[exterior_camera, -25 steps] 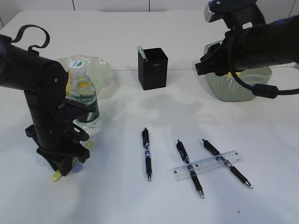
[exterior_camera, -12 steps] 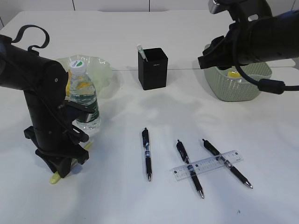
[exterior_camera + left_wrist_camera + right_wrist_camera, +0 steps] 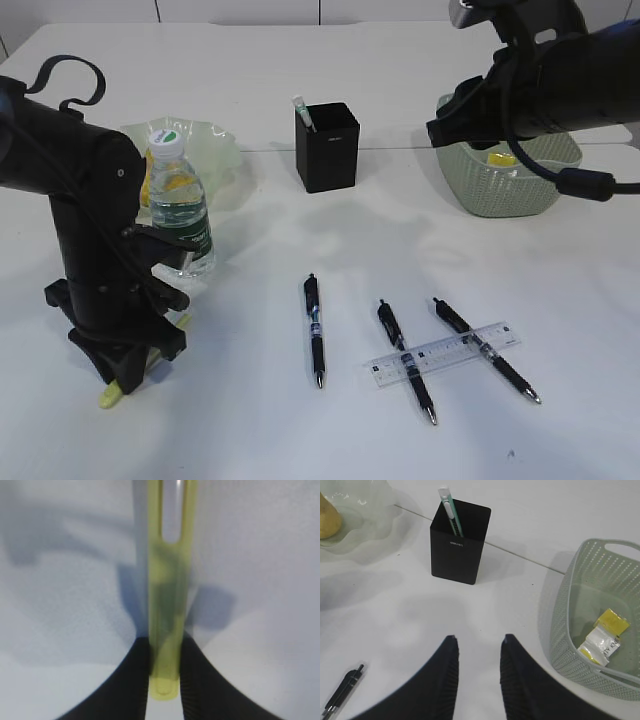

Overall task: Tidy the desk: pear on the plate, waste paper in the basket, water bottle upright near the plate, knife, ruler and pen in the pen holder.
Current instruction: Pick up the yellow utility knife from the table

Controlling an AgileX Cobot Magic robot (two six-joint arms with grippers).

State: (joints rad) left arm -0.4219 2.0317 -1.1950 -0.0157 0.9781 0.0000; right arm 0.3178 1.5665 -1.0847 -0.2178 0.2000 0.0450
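Yellow-green tool (image 3: 167, 605) — probably the task's knife, though no blade shows — is pinched between the left gripper's (image 3: 120, 372) fingers (image 3: 132, 680), which press its flat sides near one end. In the exterior view its tip (image 3: 110, 396) pokes out below the gripper at desk (image 3: 300, 440) level; cannot tell whether it touches the surface. The grip near the end leaves the long slotted body free, which I judge suits dropping it upright into the holder (image 3: 327, 147).

Holder stands at rear centre and already carries one white-and-green stick-like item (image 3: 450, 507), leaning in a corner. Room remains inside.

Pear (image 3: 327, 522) sits on the plate (image 3: 215, 145); bottle (image 3: 180, 205) stands upright just in front of the plate, cap on. Both look settled.

Paper scraps (image 3: 602, 635) — yellow and white — lie on the basket (image 3: 560, 630) floor. No loose scraps visible on the desk.

Still out: three pens (image 3: 315, 330) in the foreground, well apart from the holder. The clear ruler (image 3: 443, 353) lies across the two right-hand pens, so it would likely come off first.

Right gripper (image 3: 477, 647) hangs above bare desk between holder and basket, fingers (image 3: 447, 665) spread, nothing between them. Likely free for the ruler or a pen.

Stage, judged: past halfway; long items remain.
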